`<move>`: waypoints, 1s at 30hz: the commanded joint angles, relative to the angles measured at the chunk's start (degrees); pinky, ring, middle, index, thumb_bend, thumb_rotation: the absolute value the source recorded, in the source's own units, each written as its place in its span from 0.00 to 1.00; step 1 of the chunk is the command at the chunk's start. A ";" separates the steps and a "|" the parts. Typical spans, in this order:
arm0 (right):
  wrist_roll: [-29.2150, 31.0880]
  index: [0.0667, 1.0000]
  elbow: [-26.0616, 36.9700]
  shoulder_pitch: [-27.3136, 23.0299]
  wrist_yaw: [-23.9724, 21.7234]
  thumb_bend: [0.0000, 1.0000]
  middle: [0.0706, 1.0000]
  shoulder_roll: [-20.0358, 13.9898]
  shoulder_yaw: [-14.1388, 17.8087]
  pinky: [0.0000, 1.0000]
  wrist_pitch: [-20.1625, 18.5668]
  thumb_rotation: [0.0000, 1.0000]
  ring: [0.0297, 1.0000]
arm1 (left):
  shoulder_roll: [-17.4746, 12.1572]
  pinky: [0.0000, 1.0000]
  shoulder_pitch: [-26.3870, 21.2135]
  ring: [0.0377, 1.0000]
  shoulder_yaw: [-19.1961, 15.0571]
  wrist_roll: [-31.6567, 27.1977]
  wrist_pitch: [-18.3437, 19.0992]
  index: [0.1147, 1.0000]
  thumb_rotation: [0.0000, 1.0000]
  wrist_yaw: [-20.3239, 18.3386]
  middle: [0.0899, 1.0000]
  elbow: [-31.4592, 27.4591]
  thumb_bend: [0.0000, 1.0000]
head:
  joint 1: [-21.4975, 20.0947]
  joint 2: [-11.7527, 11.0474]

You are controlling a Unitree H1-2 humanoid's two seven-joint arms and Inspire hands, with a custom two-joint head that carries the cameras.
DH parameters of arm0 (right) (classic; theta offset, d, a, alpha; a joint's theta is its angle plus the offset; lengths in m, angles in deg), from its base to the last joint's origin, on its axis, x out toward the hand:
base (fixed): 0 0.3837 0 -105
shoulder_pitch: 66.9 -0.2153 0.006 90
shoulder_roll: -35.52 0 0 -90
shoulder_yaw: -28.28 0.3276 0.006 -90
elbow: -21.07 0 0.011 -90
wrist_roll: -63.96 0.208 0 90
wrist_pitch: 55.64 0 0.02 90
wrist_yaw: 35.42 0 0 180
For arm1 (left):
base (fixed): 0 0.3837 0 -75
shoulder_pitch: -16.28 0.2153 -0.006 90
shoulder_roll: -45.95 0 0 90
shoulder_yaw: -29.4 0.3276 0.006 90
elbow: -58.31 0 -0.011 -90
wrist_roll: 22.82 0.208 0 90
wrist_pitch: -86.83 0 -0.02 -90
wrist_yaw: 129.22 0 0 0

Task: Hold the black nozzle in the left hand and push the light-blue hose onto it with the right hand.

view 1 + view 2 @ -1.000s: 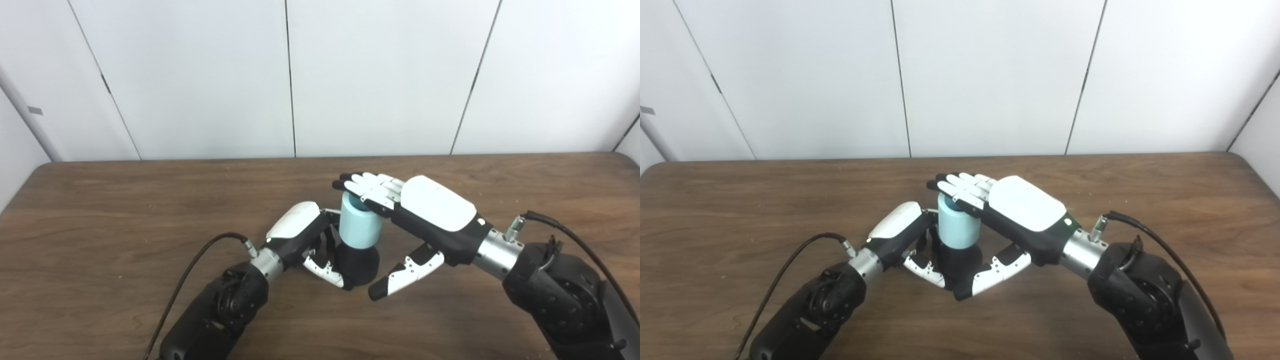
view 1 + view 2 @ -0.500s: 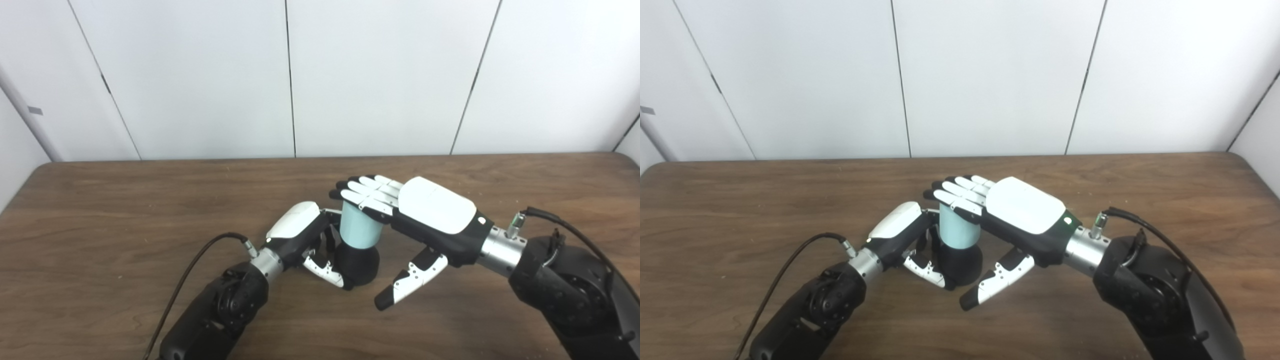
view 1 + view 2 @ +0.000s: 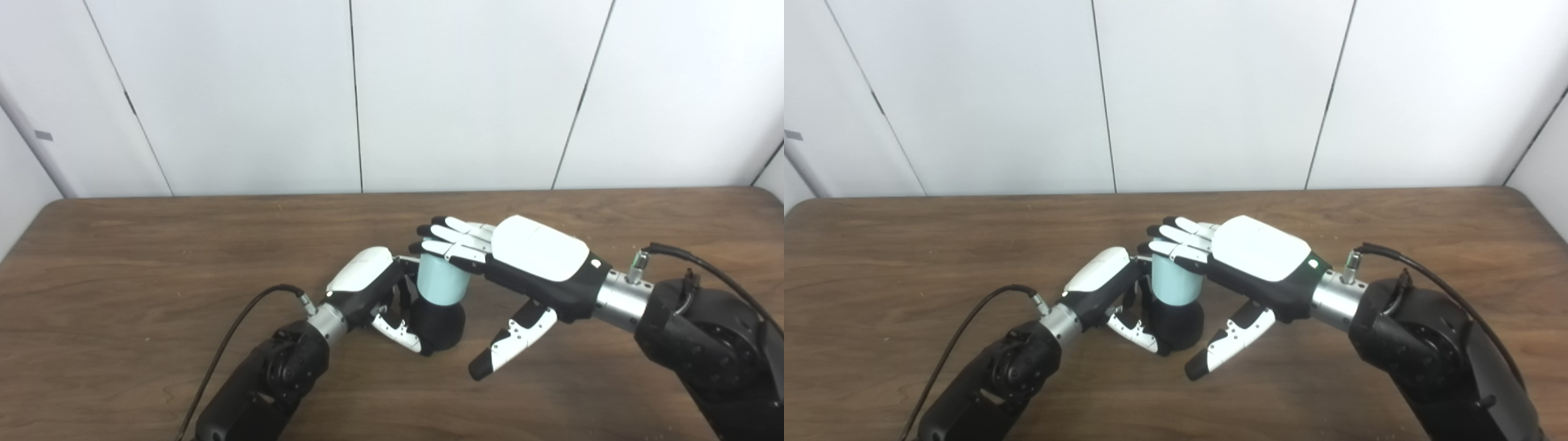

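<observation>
A: Pressing down was the step in hand. The left hand [image 3: 373, 288] was clenched round the black nozzle [image 3: 436, 324], which stood upright on the table [image 3: 122, 257] about midway between its left and right edges, a little nearer the front edge than the back.

B: And the light-blue hose [image 3: 442, 280]?

A: It sat upright on top of the nozzle, its lower end already over the black part. The right hand [image 3: 520, 263] gripped nothing: it lay flat, fingers [image 3: 450, 240] spread over the hose's top rim, thumb hanging free beside the nozzle without touching it.

B: What did the next move call for?

A: My judgement: a straight push down along the hose's axis with the left hand staying firm, since a slanted push could tip the pair. Whether the hose was fully seated, I couldn't tell.

B: Anything different from a second before?

A: Yes. Less blue showed above the nozzle, but the hose had gone no lower: the fingers now covered more of its top. The right hand had come down a little, and its thumb had moved right, away from the nozzle. The left hand had not shifted.
</observation>
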 commanded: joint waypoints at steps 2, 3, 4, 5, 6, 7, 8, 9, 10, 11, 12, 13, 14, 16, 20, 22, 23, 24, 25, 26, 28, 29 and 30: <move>-0.71 0.96 0.30 0.17 -2.03 0.74 0.99 -1.48 -0.81 0.93 -0.63 0.86 1.00 | -2.21 0.32 0.74 0.39 0.23 3.00 3.53 0.41 0.00 -2.11 0.42 1.39 0.53 | 0.03 0.21; -1.08 0.96 0.23 0.41 -1.93 0.74 0.99 -1.28 -1.07 0.93 -0.65 0.86 1.00 | -2.23 0.32 0.70 0.39 0.22 3.00 3.51 0.41 0.00 -2.11 0.42 1.42 0.53 | 0.03 0.21; -1.48 0.96 0.18 0.64 -1.86 0.74 1.00 -1.08 -1.36 0.94 -0.66 0.87 1.00 | -2.25 0.32 0.65 0.39 0.22 3.03 3.52 0.41 0.00 -2.10 0.42 1.48 0.53 | 0.02 0.27; -1.80 0.96 0.13 0.83 -1.80 0.75 1.00 -0.92 -1.62 0.94 -0.64 0.87 1.00 | -2.25 0.32 0.61 0.39 0.22 3.04 3.54 0.41 0.00 -2.10 0.42 1.54 0.53 | 0.13 0.23; -2.14 0.96 0.10 1.03 -1.74 0.75 1.00 -0.73 -1.92 0.94 -0.61 0.88 1.00 | -2.26 0.32 0.58 0.39 0.21 3.05 3.60 0.41 0.00 -2.15 0.42 1.53 0.53 | 0.15 0.25; -2.46 0.96 -0.09 1.26 -1.58 0.75 1.00 -0.56 -2.26 0.94 -0.39 0.89 1.00 | -2.28 0.33 0.57 0.39 0.20 3.06 3.69 0.41 0.00 -2.21 0.42 1.46 0.53 | 0.20 0.28; -2.77 0.97 -0.36 1.51 -1.39 0.76 1.00 -0.41 -2.63 0.95 -0.08 0.90 1.00 | -2.29 0.33 0.56 0.39 0.19 3.07 3.79 0.41 0.00 -2.28 0.41 1.36 0.53 | 0.26 0.32; -3.18 0.97 -0.58 1.76 -1.20 0.76 1.00 -0.22 -3.09 0.96 0.23 0.91 1.00 | -2.31 0.33 0.57 0.39 0.18 3.08 3.83 0.41 0.00 -2.31 0.41 1.30 0.53 | 0.26 0.32; -3.59 0.97 -0.71 1.99 -1.09 0.77 1.00 -0.03 -3.65 0.96 0.49 0.92 1.00 | -2.31 0.33 0.56 0.39 0.18 3.08 3.88 0.41 0.00 -2.33 0.41 1.28 0.53 | 0.35 0.35; -3.93 0.97 -0.67 2.13 -1.11 0.77 1.00 0.13 -4.25 0.97 0.66 0.92 1.00 | -2.28 0.33 0.56 0.39 0.18 3.10 3.97 0.42 0.00 -2.36 0.41 1.20 0.53 | 0.48 0.40; -4.13 0.97 -0.60 2.20 -1.10 0.77 1.00 0.22 -4.76 0.97 0.81 0.93 1.00 | -2.25 0.33 0.56 0.39 0.18 3.08 4.05 0.42 0.00 -2.39 0.40 1.12 0.53 | 0.53 0.46; -4.26 0.96 -0.60 2.18 -1.11 0.77 1.00 0.31 -5.28 0.97 1.04 0.93 1.00 | -2.21 0.33 0.57 0.39 0.17 3.05 4.14 0.42 0.00 -2.41 0.40 1.04 0.53 | 0.53 0.46; -4.23 0.96 -0.61 2.05 -1.19 0.77 1.00 0.39 -5.75 0.98 1.26 0.93 1.00 | -2.16 0.33 0.57 0.39 0.17 3.03 4.21 0.42 0.00 -2.41 0.39 1.01 0.53 | 0.53 0.46; -3.86 0.96 -0.71 1.74 -1.35 0.77 1.00 0.48 -6.45 0.98 1.62 0.92 1.00 | -2.09 0.33 0.57 0.38 0.20 3.03 4.38 0.42 0.00 -2.41 0.39 0.97 0.53 | 0.61 0.57; -2.45 0.96 -0.84 1.39 -1.53 0.76 1.00 0.18 -7.21 0.98 2.10 0.89 1.00 | -2.00 0.33 0.57 0.39 0.24 3.14 4.64 0.42 0.00 -2.45 0.39 0.82 0.53 | 0.81 0.72; -0.70 0.96 -1.15 1.35 -1.61 0.76 1.00 -0.25 -7.31 0.98 2.85 0.89 1.00 | -2.00 0.34 0.59 0.39 0.17 3.03 4.67 0.42 0.00 -2.45 0.39 0.80 0.53 | 1.01 0.84; 0.69 0.96 -1.55 1.31 -1.60 0.77 1.00 -0.59 -7.31 0.98 3.52 0.89 1.00 | -2.06 0.34 0.66 0.40 0.07 2.88 4.70 0.42 0.00 -2.50 0.39 0.68 0.53 | 0.93 0.91; 1.70 0.95 -1.84 1.27 -1.57 0.78 1.00 -0.85 -7.33 0.98 4.00 0.89 1.00 | -2.10 0.34 0.72 0.40 -0.01 2.77 4.71 0.43 0.00 -2.55 0.39 0.59 0.53 | 0.93 0.91; 2.71 0.95 -2.32 1.10 -1.49 0.78 0.99 -1.12 -7.37 0.98 4.54 0.89 1.00 | -2.13 0.34 0.77 0.40 -0.11 2.62 4.71 0.43 0.00 -2.59 0.39 0.57 0.53 | 0.78 0.93; 3.35 0.95 -2.73 0.91 -1.41 0.79 0.99 -1.27 -7.40 0.98 4.80 0.90 1.00 | -2.15 0.34 0.79 0.40 -0.16 2.54 4.69 0.43 0.00 -2.61 0.38 0.60 0.53 | 0.68 0.94; 4.34 0.95 -3.29 0.68 -1.08 0.79 0.99 -1.46 -7.34 0.99 4.95 0.90 1.00 | -2.21 0.33 0.77 0.39 -0.16 2.65 4.64 0.43 0.00 -2.61 0.38 0.71 0.53 | 0.65 0.94; 4.50 0.95 -3.36 0.69 -0.83 0.79 0.99 -1.48 -7.26 0.99 4.83 0.90 1.00 | -2.28 0.34 0.75 0.40 -0.14 2.74 4.61 0.43 0.00 -2.63 0.38 0.70 0.53 | 0.59 0.94; 4.58 0.95 -3.38 0.70 -0.64 0.79 0.99 -1.51 -7.23 0.99 4.75 0.90 1.00 | -2.33 0.35 0.74 0.41 -0.13 2.79 4.59 0.42 0.00 -2.65 0.39 0.69 0.53 | 0.59 0.94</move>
